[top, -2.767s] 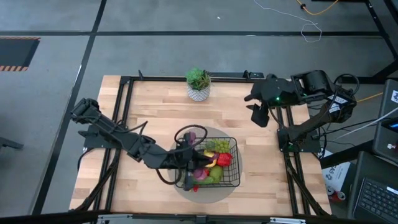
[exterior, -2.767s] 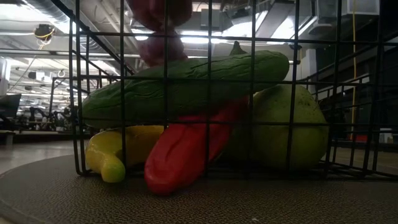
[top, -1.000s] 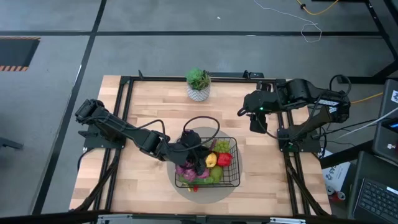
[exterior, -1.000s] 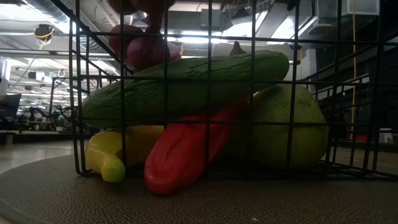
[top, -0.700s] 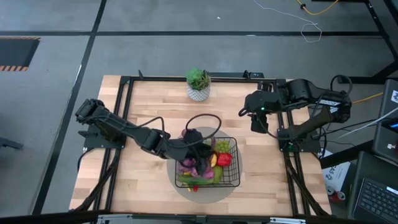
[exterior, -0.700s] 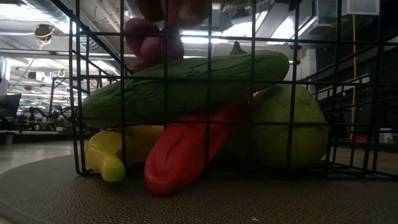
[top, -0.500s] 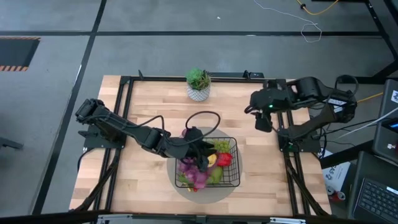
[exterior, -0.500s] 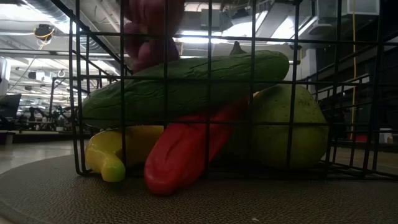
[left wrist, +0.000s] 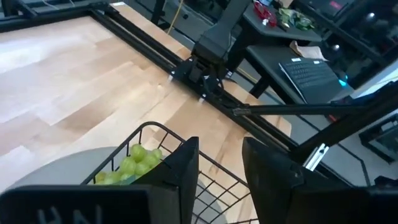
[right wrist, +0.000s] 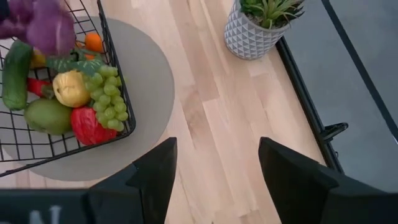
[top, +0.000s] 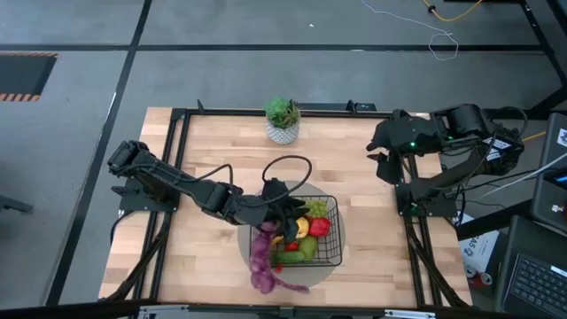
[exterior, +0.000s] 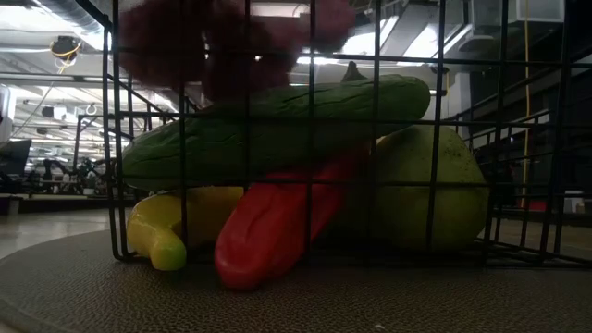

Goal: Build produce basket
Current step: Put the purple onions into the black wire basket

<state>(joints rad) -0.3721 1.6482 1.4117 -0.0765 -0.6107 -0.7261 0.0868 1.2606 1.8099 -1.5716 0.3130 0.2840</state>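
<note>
Purple grapes (top: pixel 265 266) have dropped from the released left tool (top: pixel 285 215) (right tool (top: pixel 387 168) released too).

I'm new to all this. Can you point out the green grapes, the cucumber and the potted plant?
green grapes (right wrist: pixel 107 94), right wrist view, middle of the bunch.
cucumber (exterior: pixel 277 129), low view, middle of its body.
potted plant (top: pixel 283 122), high view, leaves above the pot.

Robotics lab, open-plan hall.
Wood worktop (top: pixel 221 151) in black frame on grey concrete floor (top: pixel 80 133); loose cables (top: pixel 443 40); laptop (top: pixel 536 283) alongside; exposed ceiling ducts (exterior: pixel 157 23) and strip lights beyond.
</note>
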